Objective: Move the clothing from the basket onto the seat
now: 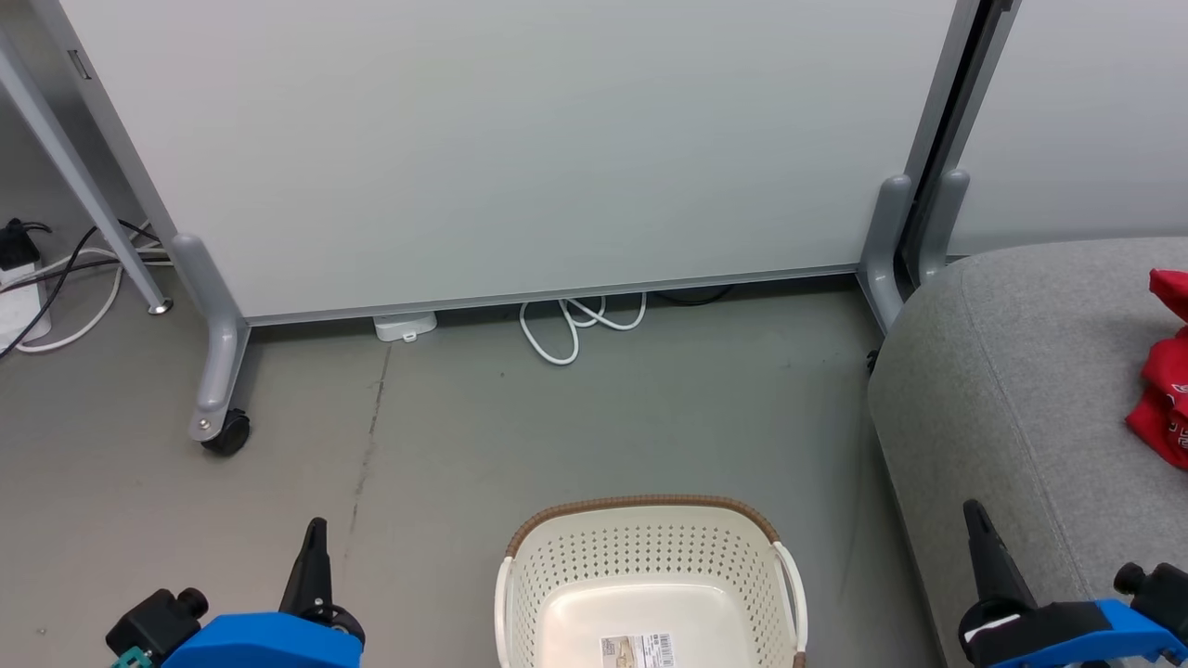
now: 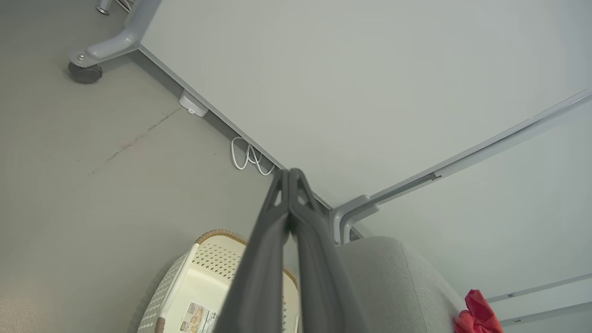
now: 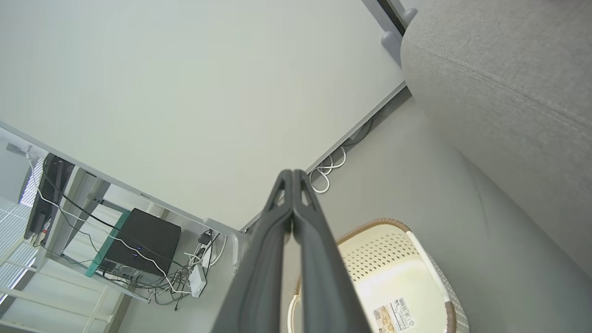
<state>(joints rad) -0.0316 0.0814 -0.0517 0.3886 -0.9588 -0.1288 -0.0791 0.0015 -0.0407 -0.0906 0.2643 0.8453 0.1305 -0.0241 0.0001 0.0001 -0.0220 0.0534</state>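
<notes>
- The basket (image 1: 650,557), at the bottom centre of the head view, has a bare bottom with just a barcode label (image 1: 637,649). Its near part is cut off by the frame edge, so a garment lying there unseen could make the job look finished too soon.
- The red clothing (image 1: 1165,371) lies on the grey seat (image 1: 1002,390) at the right edge of the frame, partly cropped. I cannot tell how close it is to the seat's far side, so it may slip off.
- The left end effector (image 1: 316,533), lower left, and the right end effector (image 1: 974,515), lower right, are both clenched on nothing. The right one appears against the seat's rounded edge, so a careless swing could scrape the upholstery or knock the light basket.
- A white cable (image 1: 566,334) loops on the floor at upper centre and could snag the robot's wheels if it rolls forward.
</notes>
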